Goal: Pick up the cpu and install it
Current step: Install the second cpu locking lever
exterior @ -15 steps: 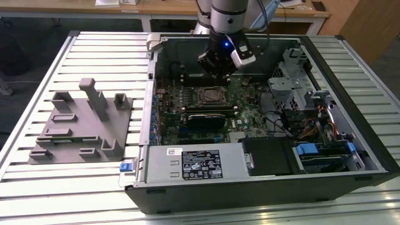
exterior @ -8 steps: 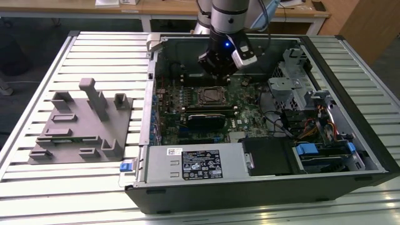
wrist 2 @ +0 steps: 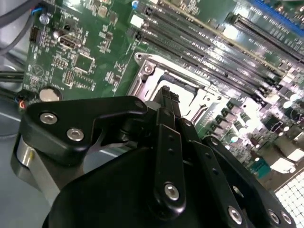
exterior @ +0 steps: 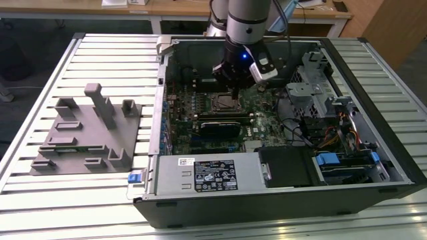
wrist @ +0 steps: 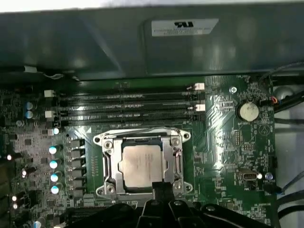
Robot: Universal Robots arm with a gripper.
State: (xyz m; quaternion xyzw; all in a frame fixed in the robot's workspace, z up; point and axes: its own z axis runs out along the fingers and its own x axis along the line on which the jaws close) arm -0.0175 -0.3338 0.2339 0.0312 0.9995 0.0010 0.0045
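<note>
We find the cpu (wrist: 142,165) lying flat inside the socket frame (wrist: 108,164) just ahead of the gripper (wrist: 159,189) — placement looks done, we judge — fingers drawn together at its near edge, not gripping it.

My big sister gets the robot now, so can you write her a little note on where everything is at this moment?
Gripper: hangs inside the open computer case, right above the motherboard's socket. Its fingers are shut.
The cpu: lies flat inside the socket's metal frame, silvery face up, in the first wrist view.
Done: the cpu is off the grey fixture side of the table and sits in the socket.
Left: nothing to let go of, the gripper is empty.
</note>
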